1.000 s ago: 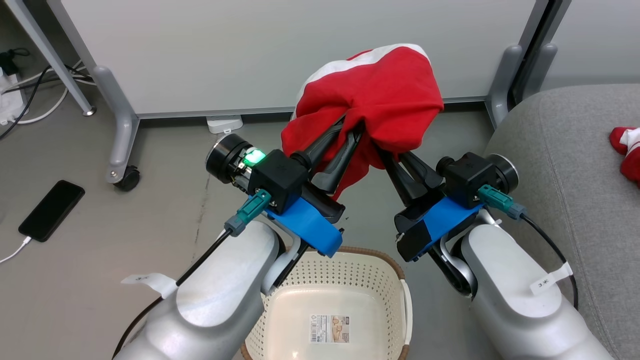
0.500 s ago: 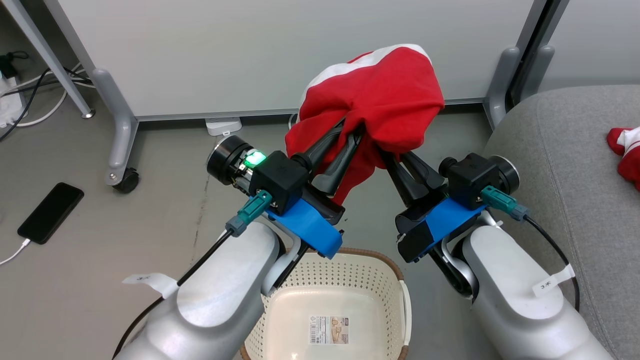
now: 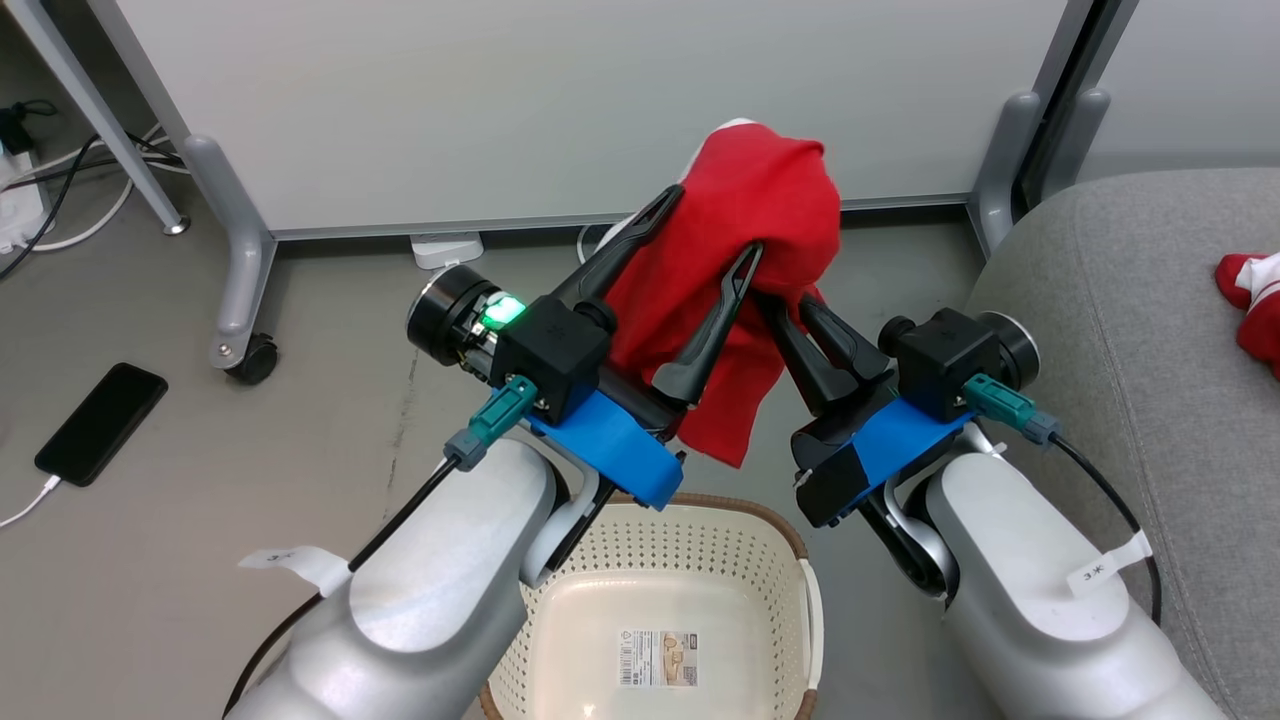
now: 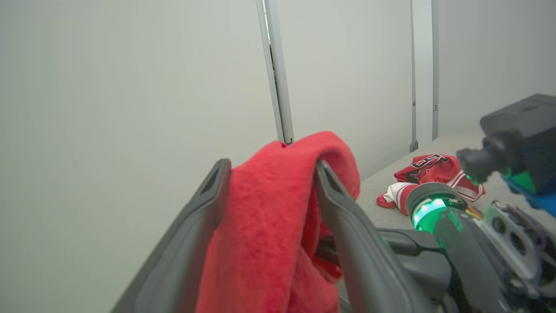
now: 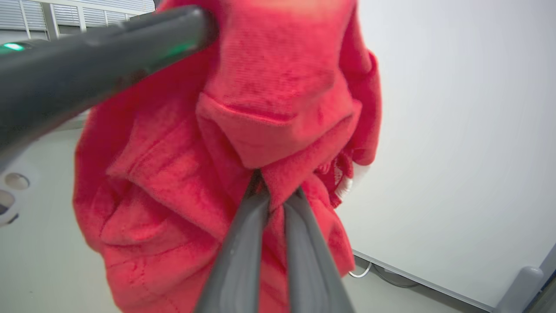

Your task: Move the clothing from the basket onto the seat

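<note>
One piece of the clothing, a red garment (image 3: 745, 215), hangs in the air above the basket (image 3: 795, 545), a cream perforated one that stands bare. My right gripper (image 3: 772, 298) is shut on its folds, as the right wrist view shows (image 5: 270, 188). My left gripper (image 3: 705, 230) is open, and the cloth (image 4: 269, 208) lies loosely between its spread fingers and drapes over one fingertip. A second red and white garment (image 3: 1250, 300) lies on the grey seat (image 3: 1100, 320) at the right, and the left wrist view shows it too (image 4: 430, 174).
A white partition (image 3: 560, 100) on grey wheeled legs (image 3: 245, 290) stands behind the garment. A black phone (image 3: 100, 420) on a cable lies on the floor at the left. Cables and a white power block (image 3: 450, 247) sit by the partition's foot.
My left gripper has opened and let go of the red garment. The cloth has sagged into a narrower bundle that hangs from the right gripper.
</note>
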